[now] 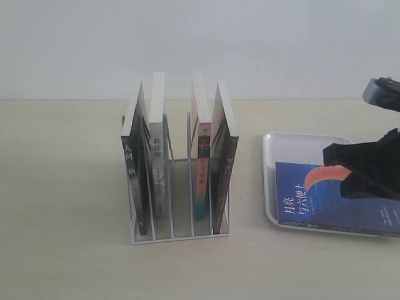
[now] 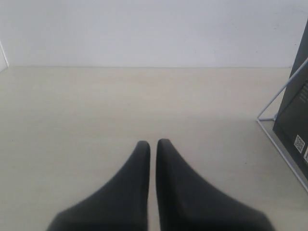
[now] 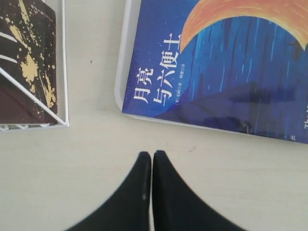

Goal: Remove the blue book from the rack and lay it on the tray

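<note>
**Exterior view: blue book lies flat on the tray, both grippers pinched shut and empty**

Exterior view. A white wire book rack (image 1: pixel 181 235) stands at the middle of a pale beige table (image 1: pixel 62 187), holding four upright paperbacks with a gap between the second and third. At 3 o'clock from the rack, well apart from it, sits a flat white plastic tray with rounded corners (image 1: pixel 270 169). The thin dark blue book with an orange-red crescent and white Chinese characters (image 1: pixel 309 206) lies cover up on this tray, slightly askew. The black right gripper (image 1: pixel 340 169) hangs above the book's 3 o'clock half, hiding part of the crescent.

Left wrist view. The left gripper (image 2: pixel 152 143) hovers over bare table, its two black fingers almost touching and nothing between them. A corner of the rack (image 2: pixel 284 154) and a dark book cover with a QR code (image 2: pixel 293 120) show at the frame's edge.

Right wrist view. The right gripper (image 3: pixel 152 154) has its fingers pressed together, gripping nothing, over the table just short of the tray's rim (image 3: pixel 124 57). The blue book (image 3: pixel 231 72) covers the front part of the tray, reaching that rim. Beside it, the rack's wire (image 3: pixel 65 72) fences a dark brown cover splashed with gold (image 3: pixel 29 62).
</note>
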`<state>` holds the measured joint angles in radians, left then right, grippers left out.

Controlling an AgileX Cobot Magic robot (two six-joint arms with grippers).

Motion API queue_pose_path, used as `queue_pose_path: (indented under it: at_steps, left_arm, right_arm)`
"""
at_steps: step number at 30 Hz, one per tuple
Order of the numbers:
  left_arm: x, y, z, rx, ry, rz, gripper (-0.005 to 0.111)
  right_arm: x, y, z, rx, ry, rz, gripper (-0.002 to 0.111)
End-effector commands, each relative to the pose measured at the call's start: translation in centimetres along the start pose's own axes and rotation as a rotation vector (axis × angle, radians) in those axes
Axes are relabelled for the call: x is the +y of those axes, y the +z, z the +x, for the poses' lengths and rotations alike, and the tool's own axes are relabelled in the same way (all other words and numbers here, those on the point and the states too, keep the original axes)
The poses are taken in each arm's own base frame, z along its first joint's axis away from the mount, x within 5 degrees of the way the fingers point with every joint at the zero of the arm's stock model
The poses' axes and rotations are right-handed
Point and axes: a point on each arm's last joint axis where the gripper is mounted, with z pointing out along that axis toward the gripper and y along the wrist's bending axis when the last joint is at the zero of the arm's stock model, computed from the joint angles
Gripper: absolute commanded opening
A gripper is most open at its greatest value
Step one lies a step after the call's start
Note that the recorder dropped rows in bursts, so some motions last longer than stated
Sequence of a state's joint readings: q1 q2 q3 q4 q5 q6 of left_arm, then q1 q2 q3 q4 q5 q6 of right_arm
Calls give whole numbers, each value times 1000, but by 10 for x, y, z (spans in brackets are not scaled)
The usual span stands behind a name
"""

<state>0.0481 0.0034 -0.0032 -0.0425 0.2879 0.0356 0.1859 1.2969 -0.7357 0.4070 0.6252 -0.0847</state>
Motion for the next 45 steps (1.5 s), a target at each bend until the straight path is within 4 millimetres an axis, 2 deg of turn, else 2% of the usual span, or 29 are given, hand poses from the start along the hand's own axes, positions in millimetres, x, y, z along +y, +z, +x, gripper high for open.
queue_pose_path:
  at_steps: [1, 9, 12, 18, 22, 25, 34, 41, 45]
  left_arm:
    - [0, 0, 1, -4, -1, -1, 4]
    - [0, 0, 1, -4, -1, -1, 4]
    - [0, 0, 1, -4, -1, -1, 4]
    - [0, 0, 1, -4, -1, -1, 4]
    - [0, 0, 1, -4, -1, -1, 4]
    - [0, 0, 1, -4, -1, -1, 4]
    - [0, 0, 1, -4, -1, -1, 4]
    - [0, 0, 1, -4, -1, -1, 4]
    - [0, 0, 1, -4, -1, -1, 4]
  right_arm:
    - [1, -4, -5, -42, 2, -4, 0]
    - [1, -4, -6, -58, -19, 0, 0]
    - [4, -18, -2, -110, -20, -20, 0]
    - [-2, -57, 34, -415, -17, -43, 0]
    - [-13, -72, 70, -622, -13, -55, 0]
    - [-21, -74, 93, -714, -21, -59, 0]
    - [-41, -67, 134, -881, 36, -58, 0]
    - [-50, -59, 153, -986, 57, -72, 0]
    - [-49, -66, 159, -1076, -1, -84, 0]
